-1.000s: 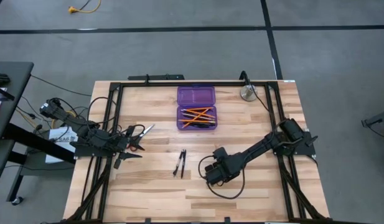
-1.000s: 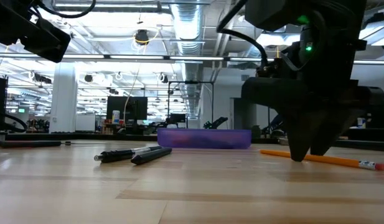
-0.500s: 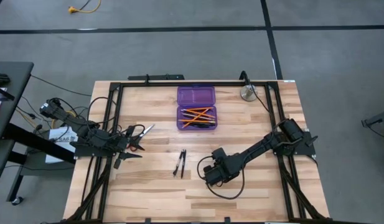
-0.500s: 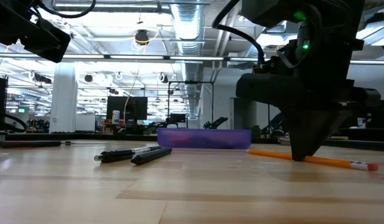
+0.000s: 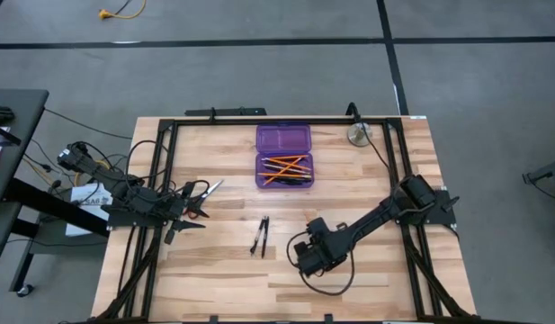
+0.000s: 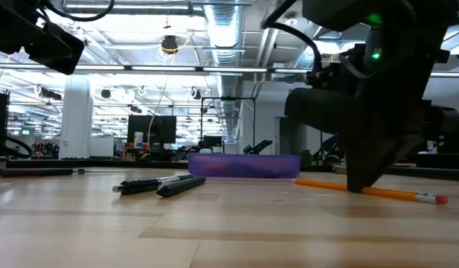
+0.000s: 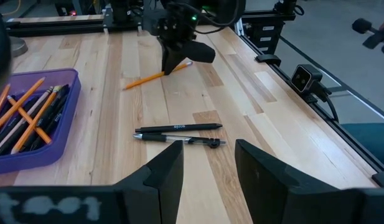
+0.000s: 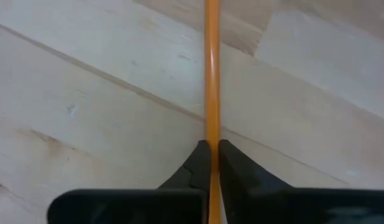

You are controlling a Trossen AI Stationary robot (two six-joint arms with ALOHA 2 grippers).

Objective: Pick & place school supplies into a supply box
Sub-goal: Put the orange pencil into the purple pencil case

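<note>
An orange pencil (image 6: 404, 193) lies on the wooden table right of centre, and my right gripper (image 8: 211, 149) is shut on it, pointing steeply down. The purple supply box (image 5: 283, 155) lies open at the far middle, with several orange pencils and dark pens (image 7: 30, 115) in its near half. Two black pens (image 5: 260, 236) lie side by side near the table's middle. Red-handled scissors (image 5: 201, 198) lie by the left edge, next to my left gripper (image 7: 207, 168), which hangs open above the table and touches nothing. My right gripper pinches the pencil's shaft (image 8: 211, 134) between its two fingertips (image 8: 201, 158). The fingers come steeply from above and close on the shaft's two sides. The pencil lies along the table, its eraser end (image 6: 440, 199) and its other end (image 6: 300, 181) sticking out on either side of the fingers.
A round silver metal object (image 5: 358, 135) sits at the far right, beside a black frame rail (image 5: 385, 148). Black rails also run along the table's left and far edges. Bare wood lies between the pens and the box.
My right gripper has shut on the pencil and tipped slightly. The pencil has slid a little along the table with it and still lies flat.
</note>
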